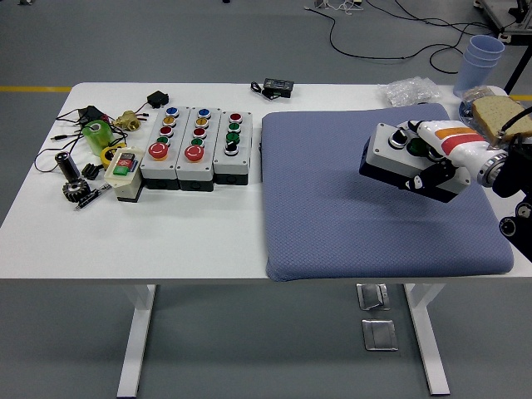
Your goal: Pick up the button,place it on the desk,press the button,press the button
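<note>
Mat (349, 208) covers the table's (166, 241) right half. Button box (399, 156) sits above the mat toward 2 o'clock, held in the right hand (445, 158). Three control boxes (199, 143) stand in a row left of the mat — at 10 o'clock — small parts (87, 158) beyond them at 9.

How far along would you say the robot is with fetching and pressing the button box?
Pickup looks done: the right hand grips the button box, held tilted over the blue mat, apparently clear of it. In hand is the carry toward the mat's middle. Left: setting it down and both presses. The left arm is out of view.
</note>
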Robot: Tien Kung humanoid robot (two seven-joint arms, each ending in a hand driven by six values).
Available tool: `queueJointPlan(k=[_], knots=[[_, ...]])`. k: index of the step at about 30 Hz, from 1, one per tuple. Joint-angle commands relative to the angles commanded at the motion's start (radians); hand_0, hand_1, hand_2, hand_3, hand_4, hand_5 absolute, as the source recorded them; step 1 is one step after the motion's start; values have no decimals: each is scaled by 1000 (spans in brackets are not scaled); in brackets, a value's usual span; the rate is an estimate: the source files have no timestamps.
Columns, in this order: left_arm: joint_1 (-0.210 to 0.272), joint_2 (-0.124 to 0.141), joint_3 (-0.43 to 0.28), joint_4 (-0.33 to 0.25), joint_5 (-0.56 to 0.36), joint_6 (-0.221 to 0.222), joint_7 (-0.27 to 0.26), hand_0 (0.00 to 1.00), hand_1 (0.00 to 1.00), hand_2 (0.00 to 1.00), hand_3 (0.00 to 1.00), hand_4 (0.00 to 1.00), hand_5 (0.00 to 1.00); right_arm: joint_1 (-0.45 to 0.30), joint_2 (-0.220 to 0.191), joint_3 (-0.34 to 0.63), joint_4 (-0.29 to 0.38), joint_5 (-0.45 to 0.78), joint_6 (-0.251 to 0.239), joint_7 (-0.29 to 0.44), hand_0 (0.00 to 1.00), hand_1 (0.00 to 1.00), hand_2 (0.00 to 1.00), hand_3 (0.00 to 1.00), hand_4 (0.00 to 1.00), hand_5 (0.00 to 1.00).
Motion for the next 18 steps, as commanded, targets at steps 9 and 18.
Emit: queueJointPlan(k=[9, 18], knots=[[-1, 2, -1, 0, -1, 1, 0, 666, 665, 680, 607, 357, 922, 85, 15, -174, -9, -8, -20, 111, 78, 80, 406, 456, 592, 106], [-1, 4, -7, 0, 2, 2, -1, 666, 664, 680, 602, 355, 918, 90, 65, -244, -20, -56, 55, 33, 138, 171, 441, 482, 594, 90]])
